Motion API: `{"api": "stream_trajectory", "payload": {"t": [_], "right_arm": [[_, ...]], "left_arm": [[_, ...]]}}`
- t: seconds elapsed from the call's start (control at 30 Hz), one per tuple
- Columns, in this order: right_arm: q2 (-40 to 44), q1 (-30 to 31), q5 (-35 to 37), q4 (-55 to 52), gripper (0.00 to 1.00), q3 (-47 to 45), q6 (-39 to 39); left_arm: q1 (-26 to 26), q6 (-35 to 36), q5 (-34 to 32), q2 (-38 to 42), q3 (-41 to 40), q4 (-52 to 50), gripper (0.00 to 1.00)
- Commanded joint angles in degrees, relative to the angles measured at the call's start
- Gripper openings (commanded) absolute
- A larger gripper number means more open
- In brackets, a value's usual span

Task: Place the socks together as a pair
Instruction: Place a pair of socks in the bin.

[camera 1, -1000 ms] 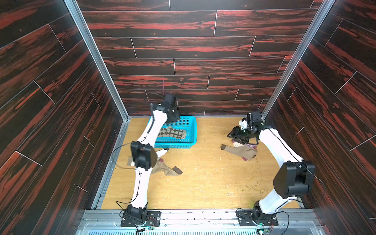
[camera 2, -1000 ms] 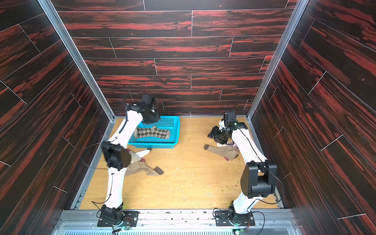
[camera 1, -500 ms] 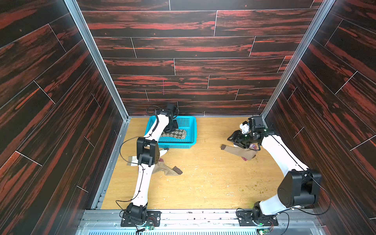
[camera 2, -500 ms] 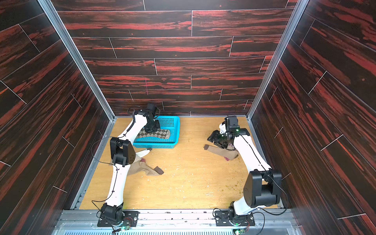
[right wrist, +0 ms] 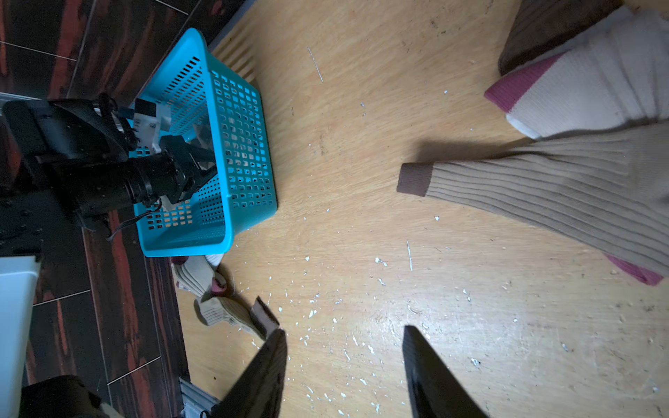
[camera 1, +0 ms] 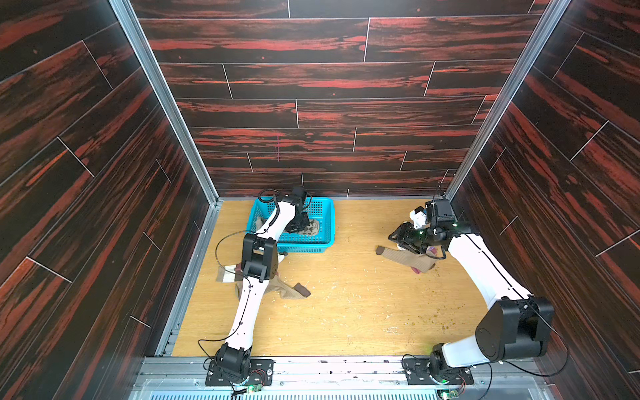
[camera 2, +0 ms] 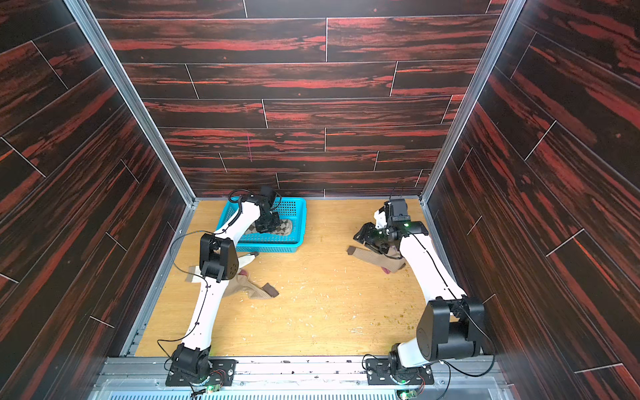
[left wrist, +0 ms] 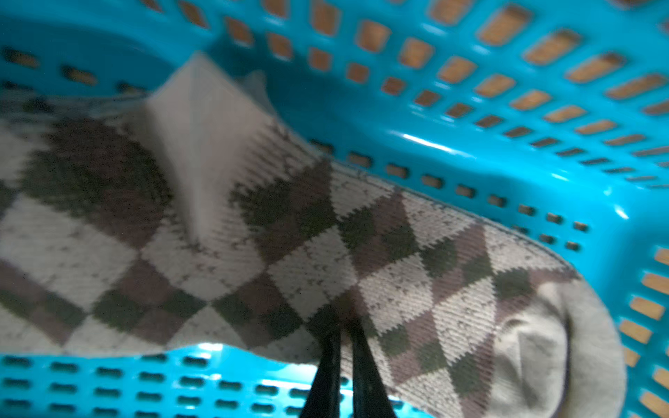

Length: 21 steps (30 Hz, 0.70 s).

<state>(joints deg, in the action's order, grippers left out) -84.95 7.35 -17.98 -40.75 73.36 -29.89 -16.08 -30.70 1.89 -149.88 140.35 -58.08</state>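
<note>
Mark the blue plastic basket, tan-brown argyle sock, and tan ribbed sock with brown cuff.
blue plastic basket [camera 1: 304, 246]: in a top view, front wall.
tan-brown argyle sock [left wrist: 325, 253]: left wrist view, diamond pattern.
tan ribbed sock with brown cuff [right wrist: 543, 195]: right wrist view, ribbed leg.

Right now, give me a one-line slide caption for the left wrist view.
Left end effector closed on the edge of an argyle sock lying inside the blue basket.

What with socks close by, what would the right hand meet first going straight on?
Probably the bare table just ahead of the open right hand; the tan sock lies off that line, though depth is unclear.
</note>
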Motion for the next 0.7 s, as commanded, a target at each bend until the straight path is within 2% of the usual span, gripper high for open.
{"api": "stream_trajectory", "payload": {"t": [0.0,0.13,0.37,0.43,0.5,0.53,0.63,0.67], "right_arm": [[1.23,0.11,0.14,-0.36,0.55,-1.41,0.56],[1.19,0.1,0.78,0.06,0.55,-3.06,0.49],[-0.71,0.03,4.95,-1.83,0.55,-4.37,0.62],[-1.87,0.0,7.14,-2.88,0.55,-3.92,1.1],[-3.78,-0.01,8.53,-3.3,0.55,-2.98,1.97],[-4.72,0.04,8.62,-2.96,0.55,-2.68,2.3],[-8.99,0.18,8.56,-2.15,0.55,-0.69,4.11],[-10.73,0.34,8.96,-2.13,0.55,0.24,4.74]], "left_arm": [[-1.31,-0.04,3.48,0.45,-1.46,0.94,0.12],[-1.61,-1.3,7.02,3.18,-6.86,8.33,0.12],[-1.26,1.51,5.97,6.1,-6.01,3.69,0.12],[-0.68,1.43,5.65,9.2,-7.03,3.85,0.25],[-0.4,1.67,5.44,13.61,-7.84,4.47,0.49],[-0.36,1.67,5.39,15.63,-8.19,4.77,0.58],[-0.3,1.24,7.31,22.89,-9.83,6.04,0.72],[-0.29,0.94,8.16,25.76,-11.24,6.79,0.86]]}}
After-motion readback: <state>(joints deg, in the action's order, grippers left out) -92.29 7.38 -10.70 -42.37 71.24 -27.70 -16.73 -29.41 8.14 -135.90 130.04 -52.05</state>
